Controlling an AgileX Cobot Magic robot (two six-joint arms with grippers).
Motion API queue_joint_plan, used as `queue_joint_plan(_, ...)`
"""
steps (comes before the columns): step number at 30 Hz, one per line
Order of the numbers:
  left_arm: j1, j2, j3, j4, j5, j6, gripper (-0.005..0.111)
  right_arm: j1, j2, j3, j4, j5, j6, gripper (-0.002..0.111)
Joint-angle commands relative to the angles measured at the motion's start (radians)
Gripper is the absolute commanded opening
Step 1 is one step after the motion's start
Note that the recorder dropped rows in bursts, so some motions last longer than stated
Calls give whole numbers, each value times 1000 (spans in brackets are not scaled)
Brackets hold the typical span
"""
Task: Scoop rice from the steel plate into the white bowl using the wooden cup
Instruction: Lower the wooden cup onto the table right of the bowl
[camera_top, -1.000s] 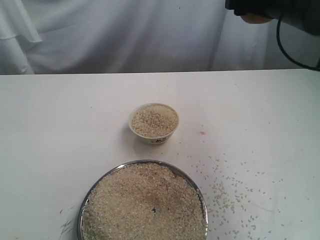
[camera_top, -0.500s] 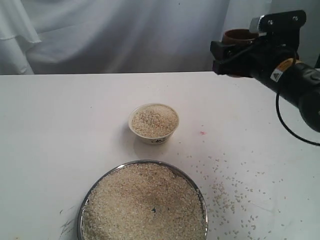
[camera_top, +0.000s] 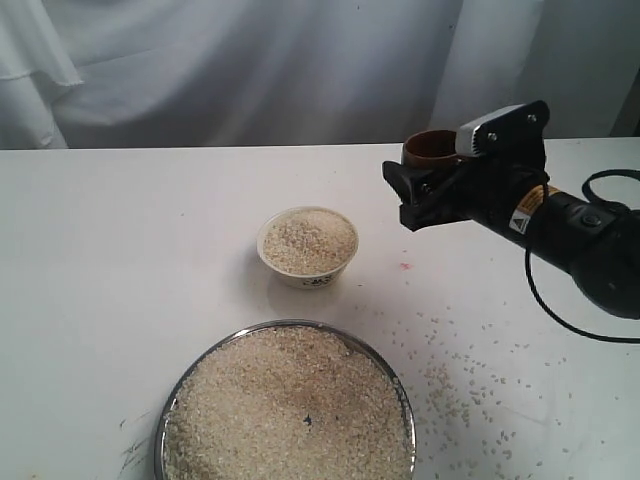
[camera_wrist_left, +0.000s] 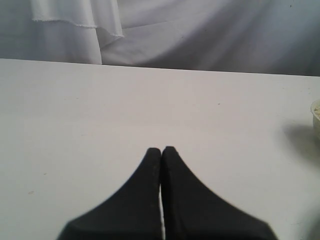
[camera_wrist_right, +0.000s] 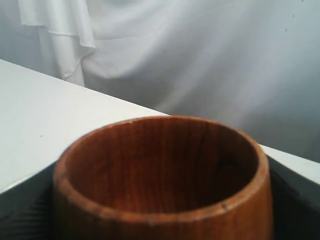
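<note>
1. The left tool (camera_wrist_left: 161, 152) is closed, its two dark fingers pressed tip to tip with nothing between them. It hangs over bare white worktop (camera_top: 120, 250), and the exterior view does not show it.
2. The steel plate (camera_top: 290, 323) sits at the near edge of the worktop, cut off by the frame. It is heaped nearly to its shiny rim with rice (camera_top: 290, 405).
3. The white bowl (camera_top: 285, 275) stands just behind the plate, apart from it. It is filled with rice almost to the brim, and a small dark mark shows on its side.
4. Loose grains (camera_top: 450, 380) lie scattered on the worktop to the right of the plate.
5. The right tool (camera_top: 412, 192) is clamped on the wooden cup (camera_top: 430, 150), right of the bowl and well apart from it. The cup is upright, mouth up, and its inside shows glossy brown wood.
</note>
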Motion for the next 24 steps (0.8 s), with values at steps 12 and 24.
queue_joint_plan(12, 2, -4, 5, 1, -13, -1, 0, -18, 23, 12, -35, -8, 78, 0)
queue_joint_plan(24, 2, -4, 5, 1, -13, -1, 0, -49, 131, 73, -55, -164, 74, 0)
